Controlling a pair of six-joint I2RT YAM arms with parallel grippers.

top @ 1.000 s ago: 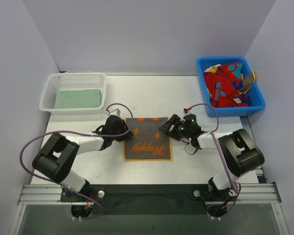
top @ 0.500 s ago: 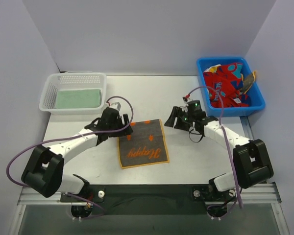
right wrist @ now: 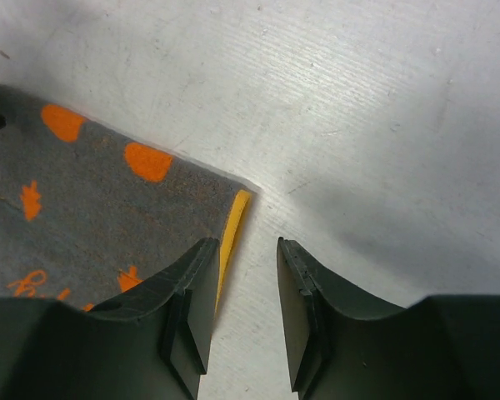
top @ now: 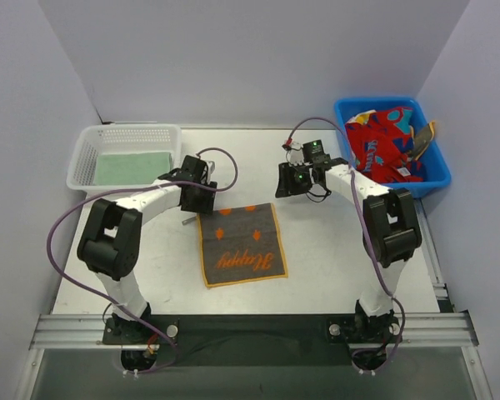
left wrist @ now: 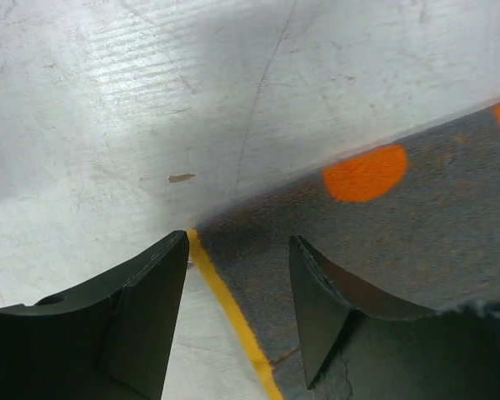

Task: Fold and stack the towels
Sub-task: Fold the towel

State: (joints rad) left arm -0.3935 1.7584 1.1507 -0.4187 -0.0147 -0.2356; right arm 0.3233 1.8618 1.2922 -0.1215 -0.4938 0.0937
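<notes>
The grey towel now lies flat on the worktop, nearer than both hands and slightly turned since a second ago. The left hand has opened astride the towel's far-left corner. The right hand, empty and narrowly parted, sits just beside the far-right corner. The towel looks ready to fold. Beyond the right hand, red towels wait in the blue bin.

A spread towel lies in the middle of the counter. The left end effector is over its far left corner, and the right end effector is just beyond its far right corner. Behind left, a basket holds a folded towel. Behind right, a bin holds crumpled towels.
</notes>
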